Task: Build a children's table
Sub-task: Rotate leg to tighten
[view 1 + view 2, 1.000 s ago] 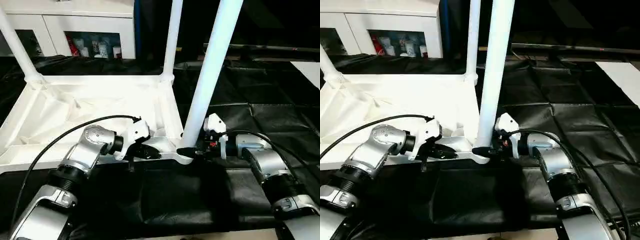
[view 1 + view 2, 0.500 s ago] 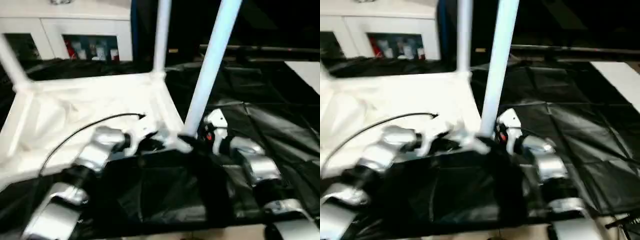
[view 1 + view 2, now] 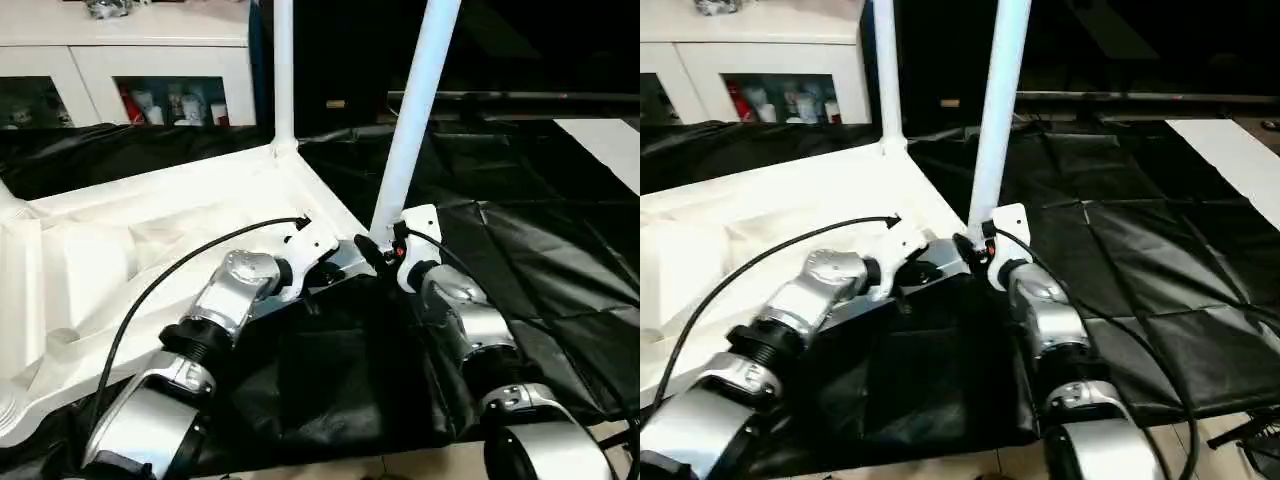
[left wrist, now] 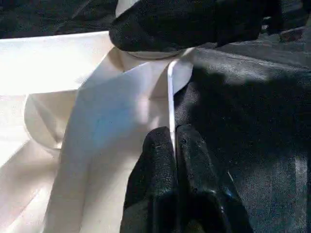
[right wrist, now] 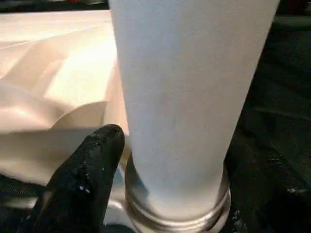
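tabletop swung, leg in socket

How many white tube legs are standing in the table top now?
2 clearly: one leg at the far corner of the table top, and one leg at the near corner beside the right hand. More may be hidden past the left edge.

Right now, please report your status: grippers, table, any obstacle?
Left gripper shut on white plastic tabletop's rim. Right gripper at near white tube leg, seated in its corner socket. Nothing in the way.
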Available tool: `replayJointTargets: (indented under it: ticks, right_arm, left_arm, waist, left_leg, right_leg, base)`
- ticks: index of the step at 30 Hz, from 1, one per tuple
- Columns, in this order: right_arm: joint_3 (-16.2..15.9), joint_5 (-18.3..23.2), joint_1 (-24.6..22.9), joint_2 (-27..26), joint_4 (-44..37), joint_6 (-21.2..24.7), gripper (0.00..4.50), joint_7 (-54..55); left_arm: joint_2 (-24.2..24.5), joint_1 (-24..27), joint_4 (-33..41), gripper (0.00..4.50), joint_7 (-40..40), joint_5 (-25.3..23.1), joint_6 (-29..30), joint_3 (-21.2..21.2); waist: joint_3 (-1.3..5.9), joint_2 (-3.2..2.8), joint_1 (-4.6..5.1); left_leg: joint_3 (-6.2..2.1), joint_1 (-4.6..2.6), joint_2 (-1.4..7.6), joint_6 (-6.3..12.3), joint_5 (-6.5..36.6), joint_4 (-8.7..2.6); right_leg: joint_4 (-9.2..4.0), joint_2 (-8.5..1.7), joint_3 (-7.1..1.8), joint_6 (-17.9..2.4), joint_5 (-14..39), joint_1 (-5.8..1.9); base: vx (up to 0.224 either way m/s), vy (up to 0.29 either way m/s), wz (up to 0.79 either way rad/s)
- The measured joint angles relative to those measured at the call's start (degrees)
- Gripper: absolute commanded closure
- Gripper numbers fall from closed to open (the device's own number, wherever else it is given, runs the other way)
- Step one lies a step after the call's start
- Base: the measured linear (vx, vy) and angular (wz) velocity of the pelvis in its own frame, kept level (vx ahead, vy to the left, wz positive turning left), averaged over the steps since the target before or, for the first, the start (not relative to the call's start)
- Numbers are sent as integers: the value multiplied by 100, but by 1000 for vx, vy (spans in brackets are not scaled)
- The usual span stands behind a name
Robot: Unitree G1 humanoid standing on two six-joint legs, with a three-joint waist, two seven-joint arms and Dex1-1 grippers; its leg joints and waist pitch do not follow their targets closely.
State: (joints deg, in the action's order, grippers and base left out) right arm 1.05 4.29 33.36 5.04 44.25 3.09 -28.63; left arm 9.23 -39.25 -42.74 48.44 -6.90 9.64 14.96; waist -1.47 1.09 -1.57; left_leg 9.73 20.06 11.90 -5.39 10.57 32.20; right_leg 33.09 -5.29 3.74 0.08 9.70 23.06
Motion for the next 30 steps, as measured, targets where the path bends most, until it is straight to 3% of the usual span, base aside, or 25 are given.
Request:
replayJointTargets:
  ticks: [5,11,15,19,23,30]
  right_arm:
    - [-466,147,-332,805,-506,-125,106,-2025]
    - [-753,449,-529,1290,-995,119,106,-3407]
    - [-1000,496,-578,1563,-1222,279,106,-4104]
    - [-1071,520,-583,1724,-1265,382,106,-4481]
    - [-1077,531,-582,1750,-1264,412,148,-4563]
    - [-1064,632,-653,1733,-1360,548,176,-4542]
  left_arm:
    - [534,347,534,450,1112,351,-155,19]
    - [985,539,967,450,2192,610,-238,168]
    - [1270,706,1265,450,2702,804,-26,196]
    - [1351,712,1268,450,2873,841,36,201]
    - [1364,712,1254,450,2878,847,53,195]
    - [1371,711,1259,450,2897,898,141,196]
  waist:
    - [-11,-22,-39]
    - [-27,-45,-169]
    - [-46,-62,-182]
    - [-59,-62,-201]
    - [-64,-68,-200]
    - [-65,-72,-199]
  left_leg:
    - [9,0,9,1,0,-30]
    - [27,16,14,41,-12,-14]
    - [32,24,13,52,0,17]
    - [32,15,17,17,15,28]
    - [31,10,18,10,11,28]
    - [31,9,18,8,10,32]
  right_leg:
    - [12,10,18,-25,-32,8]
    - [8,5,16,-45,-5,36]
    - [13,2,9,-47,-6,37]
    - [40,2,9,-48,-6,35]
    - [53,2,6,-48,-7,34]
    - [61,2,6,-48,-6,34]
  base:
    - [23,-4,1]
    - [9,-2,0]
    - [0,0,0]
    - [0,0,0]
    - [0,0,0]
    - [0,0,0]
